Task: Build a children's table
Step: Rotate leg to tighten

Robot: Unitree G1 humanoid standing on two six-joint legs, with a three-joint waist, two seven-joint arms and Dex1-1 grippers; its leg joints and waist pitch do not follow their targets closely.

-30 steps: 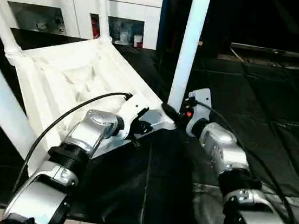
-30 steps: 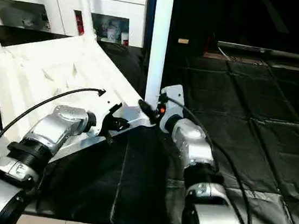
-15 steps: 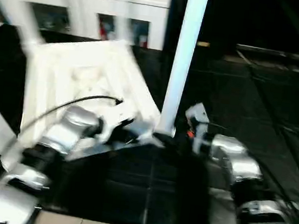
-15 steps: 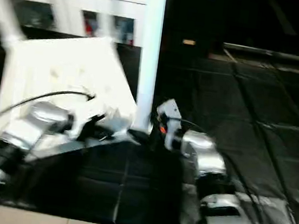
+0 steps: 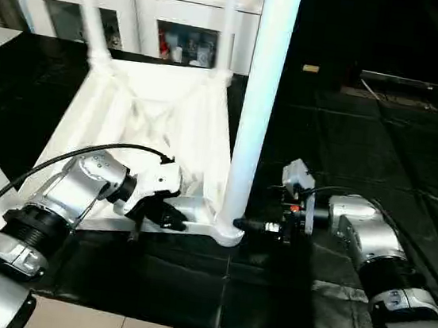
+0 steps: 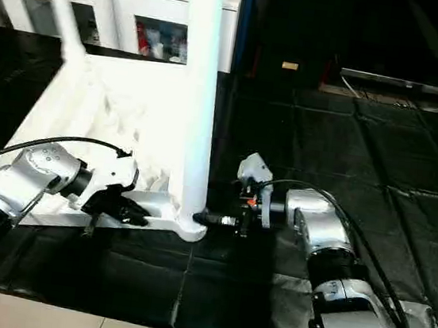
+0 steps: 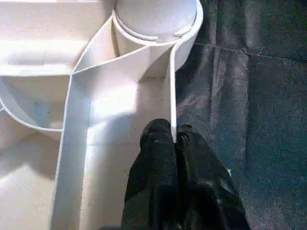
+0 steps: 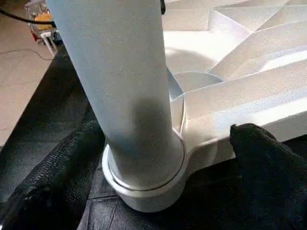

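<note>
The all-white plastic children's table [image 5: 156, 124] lies upside down on the black-sheeted desk [image 5: 381, 144], its ribbed underside facing up. Its long round tapered tube legs stand up out of the rounded corner sockets. The near leg [image 5: 261, 97] rises from the socket at the near corner, straight in front of us.

Our left tool [image 7: 173, 139] is clenched on the thin white edge wall of the tabletop, which runs up between the two black fingers toward that corner socket. In the head view, the left tool [image 5: 166, 215] sits just beside the socket on our left side.

Our right tool [image 8: 168, 153] is released, fingers spread wide. One black finger lies at each side of the near leg's base, where it enters the socket collar [image 8: 144, 184]. We cannot tell whether either finger touches the leg.

The relation that matters: the leg's long axis stands upright, at right angles to the right tool's level reach, and the right tool is the nearer one to it. We judge that the next move calls for closing squarely across the tube, while the left tool steadies the rim.
</note>
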